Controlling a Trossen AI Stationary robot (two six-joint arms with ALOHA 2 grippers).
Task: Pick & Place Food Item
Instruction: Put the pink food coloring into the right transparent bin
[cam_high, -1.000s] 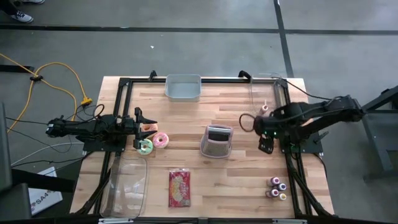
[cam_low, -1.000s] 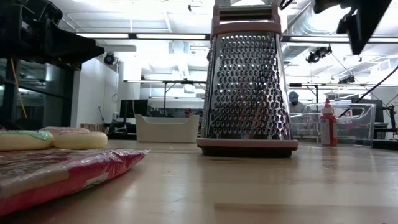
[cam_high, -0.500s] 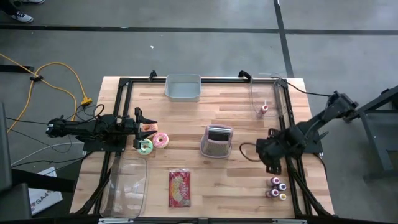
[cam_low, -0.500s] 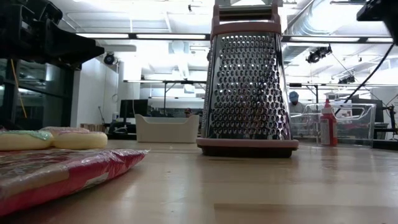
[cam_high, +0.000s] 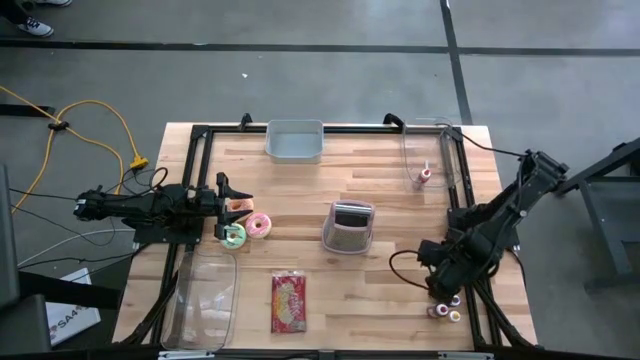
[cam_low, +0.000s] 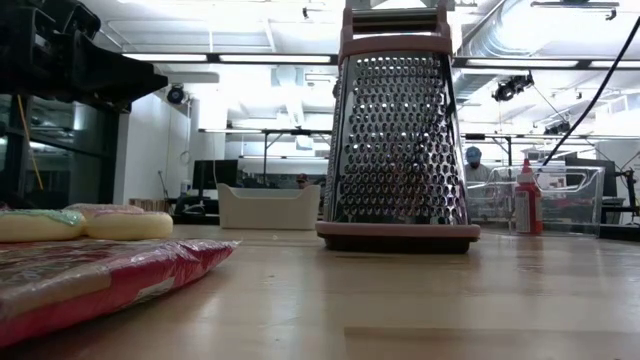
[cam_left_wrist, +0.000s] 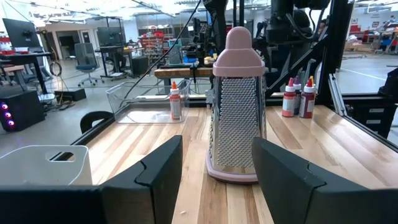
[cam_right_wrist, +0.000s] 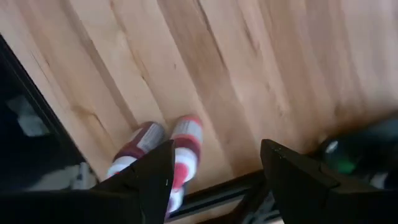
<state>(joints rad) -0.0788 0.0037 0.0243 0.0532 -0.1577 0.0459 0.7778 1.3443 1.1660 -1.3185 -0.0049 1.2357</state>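
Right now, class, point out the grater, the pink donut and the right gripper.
grater (cam_high: 348, 226), high view, on its top handle.
pink donut (cam_high: 260, 225), high view, on its frosted ring.
right gripper (cam_high: 441, 288), high view, between its fingertips.

Grater straight ahead of the left gripper (cam_left_wrist: 214, 165) on the wooden table (cam_left_wrist: 323, 155).

The gripper's two dark fingers (cam_left_wrist: 158, 171) stand apart, and between and just beyond them rises the upright pink box grater (cam_left_wrist: 238, 106), its perforated metal face toward the hand. Beyond the grater's left side a small red-capped bottle (cam_left_wrist: 176, 99) stands in a clear plastic bin (cam_left_wrist: 134, 102). Farther off to the grater's right stand three small bottles (cam_left_wrist: 297, 96) close together. Near the hand on its left sits a pale grey container (cam_left_wrist: 46, 163). The other arm (cam_left_wrist: 292, 18) shows dark behind the grater.
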